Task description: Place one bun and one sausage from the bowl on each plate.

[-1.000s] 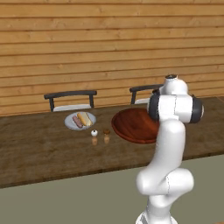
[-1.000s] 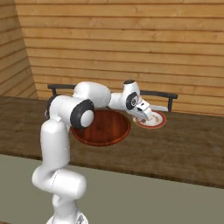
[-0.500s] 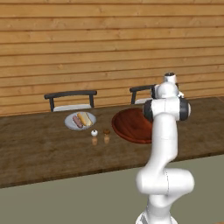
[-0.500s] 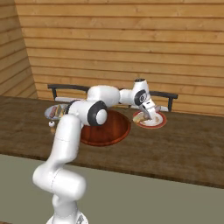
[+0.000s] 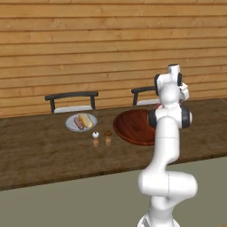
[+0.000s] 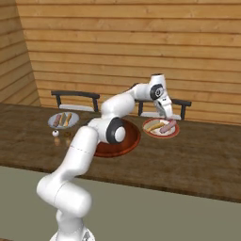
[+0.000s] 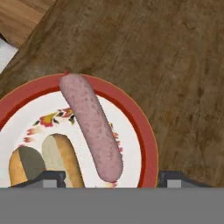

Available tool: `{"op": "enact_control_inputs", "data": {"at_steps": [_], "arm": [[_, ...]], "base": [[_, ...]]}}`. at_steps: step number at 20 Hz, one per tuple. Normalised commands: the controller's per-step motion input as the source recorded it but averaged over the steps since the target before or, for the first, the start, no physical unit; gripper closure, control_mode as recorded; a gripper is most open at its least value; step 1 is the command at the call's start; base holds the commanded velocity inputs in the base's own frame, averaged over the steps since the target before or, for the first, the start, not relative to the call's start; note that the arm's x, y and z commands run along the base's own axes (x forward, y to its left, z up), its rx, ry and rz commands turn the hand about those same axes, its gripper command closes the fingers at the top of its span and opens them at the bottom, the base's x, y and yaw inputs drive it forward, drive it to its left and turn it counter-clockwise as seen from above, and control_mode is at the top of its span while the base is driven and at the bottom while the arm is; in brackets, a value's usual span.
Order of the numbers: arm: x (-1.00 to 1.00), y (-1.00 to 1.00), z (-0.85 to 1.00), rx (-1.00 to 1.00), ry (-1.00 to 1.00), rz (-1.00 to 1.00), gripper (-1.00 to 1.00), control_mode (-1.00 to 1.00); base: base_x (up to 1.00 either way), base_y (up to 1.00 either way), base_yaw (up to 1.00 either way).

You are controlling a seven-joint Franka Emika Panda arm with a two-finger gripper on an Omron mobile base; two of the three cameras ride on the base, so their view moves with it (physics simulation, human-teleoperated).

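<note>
The white plate with a red rim [image 7: 146, 144] holds a pinkish sausage [image 7: 92, 127] and a split tan bun [image 7: 57, 162] side by side. My gripper [image 7: 111, 179] hovers open just above them, its fingertips [image 7: 52, 177] wide apart and holding nothing. In the right base view the gripper [image 6: 165, 112] hangs over that plate [image 6: 160, 136] at the table's far side. The pale grey plate [image 5: 71, 123] carries another sausage [image 5: 78, 123] and bun [image 5: 87, 120]. The wide brown wooden bowl [image 5: 131, 128] lies between the plates, partly behind my arm.
Two small shakers [image 5: 95, 135] [image 5: 107, 134] stand in front of the grey plate. Two dark chairs [image 5: 71, 96] [image 6: 181, 104] sit behind the long wooden table [image 6: 202, 160], against a plank wall. The table's near edge runs across in front of my base.
My hand has lifted up off the red-rimmed plate and the arm has straightened. The sausage stays lying on that plate beside the bun.
</note>
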Motion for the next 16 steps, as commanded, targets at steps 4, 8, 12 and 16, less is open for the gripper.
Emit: {"op": "enact_control_inputs", "data": {"at_steps": [4, 8, 12, 16], "arm": [[-0.92, -0.02, 0.11, 0.00, -0.01, 0.00, -1.00, -1.00], [-1.00, 0.53, 0.04, 0.01, -0.03, 0.00, -1.00, -1.00], [-1.00, 0.91, -0.28, 0.00, -0.16, 0.00, -1.00, -1.00], [-0.50, 0.49, -0.31, 0.00, -0.11, 0.05, -1.00, -1.00]], "base": [[0.00, 0.00, 0.00], [0.00, 0.00, 0.00], [0.00, 0.00, 0.00], [0.00, 0.00, 0.00]]}}
